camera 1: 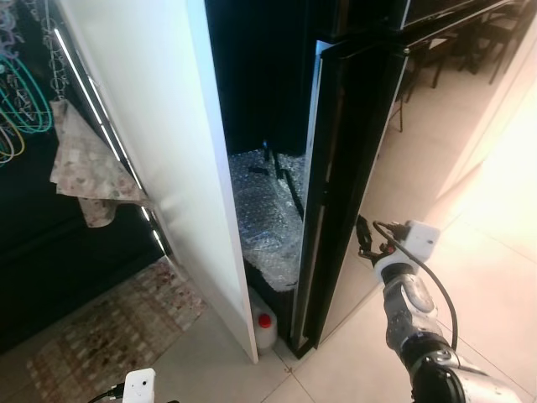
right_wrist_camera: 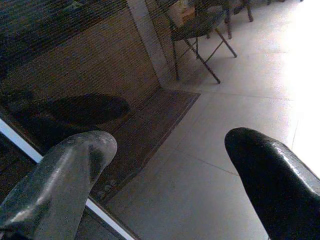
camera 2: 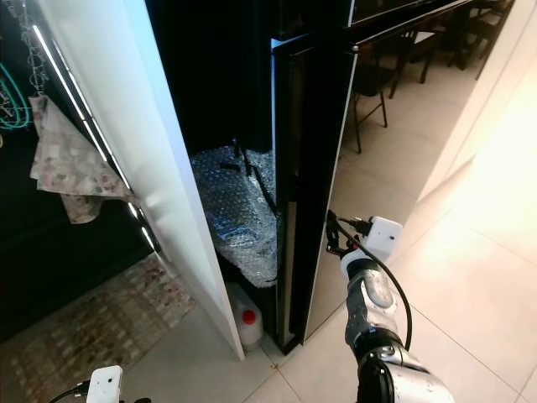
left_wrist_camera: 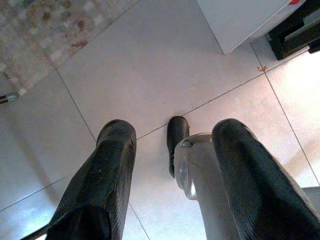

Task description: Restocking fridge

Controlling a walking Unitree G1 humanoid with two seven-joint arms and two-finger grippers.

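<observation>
The glossy black fridge door (camera 1: 336, 185) stands ajar beside crinkled bubble wrap (camera 1: 267, 218); the right gripper (right_wrist_camera: 165, 165), fingers spread, hovers just beside the door's face.

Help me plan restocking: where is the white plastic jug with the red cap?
The white plastic jug with the red cap stands on the tiled floor between the white panel and the black fridge door, below the bubble wrap.

Glossy black fridge door (camera 1: 352, 168), crinkled bubble wrap (camera 1: 264, 218), smooth floor tiles (camera 1: 495, 277).
</observation>
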